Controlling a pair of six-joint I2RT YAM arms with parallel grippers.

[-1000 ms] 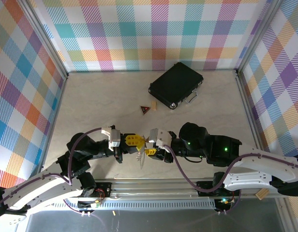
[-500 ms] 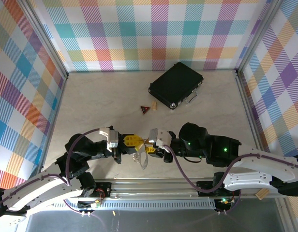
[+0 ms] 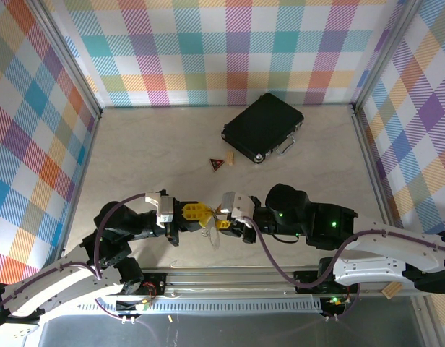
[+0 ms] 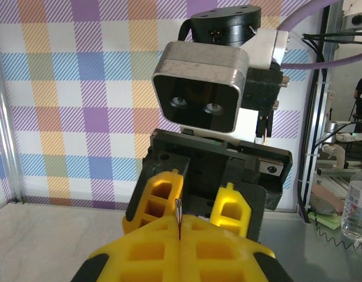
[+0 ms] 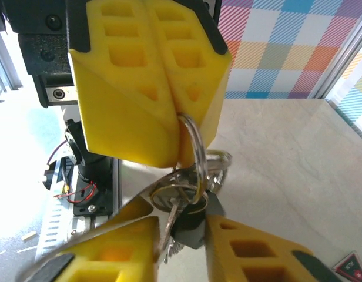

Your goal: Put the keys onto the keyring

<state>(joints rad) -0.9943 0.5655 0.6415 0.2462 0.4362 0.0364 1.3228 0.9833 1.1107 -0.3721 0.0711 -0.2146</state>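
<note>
Pinching the keyring (image 5: 197, 144) between its closed yellow fingers, the left gripper (image 5: 176, 154) clamps the top of the silvery wire loop, and the rest of the loop hangs free below the fingertips. The right gripper (image 5: 181, 220) faces it at the near middle of the tabletop (image 5: 287, 153). Its jaws stand partly apart, one on either side of the keys (image 5: 191, 228). I cannot tell whether its pads press on the keys or merely flank them. The keys dangle from the loop as a small cluster, with a dark head and short silver blades, just under the left gripper and between the right gripper's fingers. Both pairs of fingers are blocky yellow pieces with square hollows. Well away on the far side lie a black case (image 3: 263, 127) with metal latches and a small red-and-black triangular tag (image 3: 217, 163).
</note>
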